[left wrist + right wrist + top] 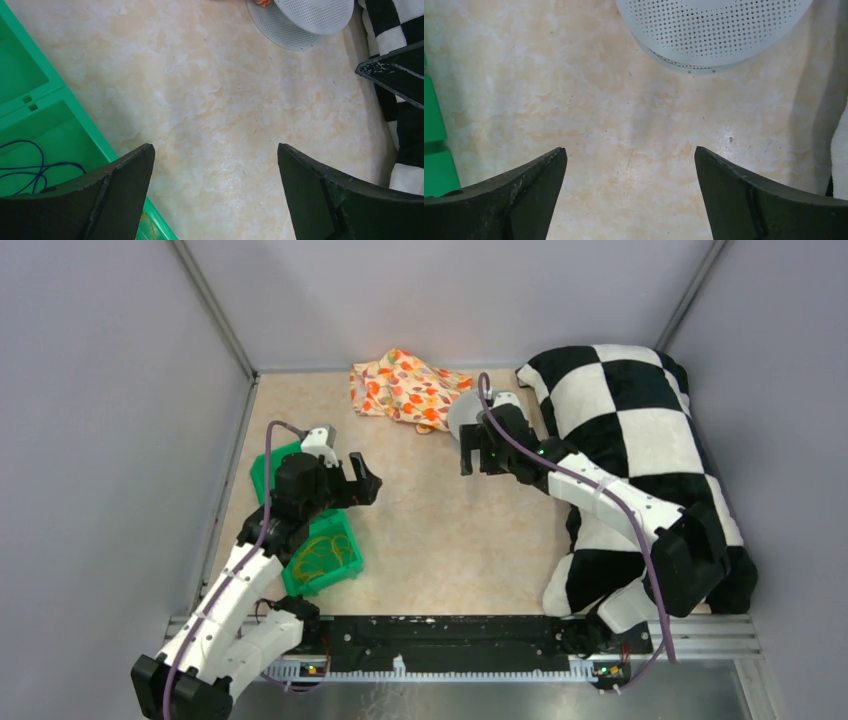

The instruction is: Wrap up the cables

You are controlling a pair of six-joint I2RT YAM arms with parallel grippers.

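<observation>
The cables (pixel 320 558) lie as a loose coil of thin yellow strands in the near compartment of a green tray (pixel 357 562) at the left. A sliver of them shows under my left finger (pixel 143 220). A grey perforated spool (pixel 462 412) stands at the back, by the checkered pillow. It also shows at the top of the left wrist view (pixel 300 20) and the right wrist view (pixel 709 30). My left gripper (pixel 365 480) (pixel 214 148) hovers open over bare table beside the tray. My right gripper (pixel 478 460) (pixel 629 150) is open just in front of the spool, holding nothing.
A blue wire (pixel 25 170) lies in the tray's compartment under the left arm. An orange leaf-print cloth (pixel 405 388) sits at the back centre. A large black-and-white checkered pillow (pixel 630 410) fills the right side under the right arm. Grey walls enclose the table.
</observation>
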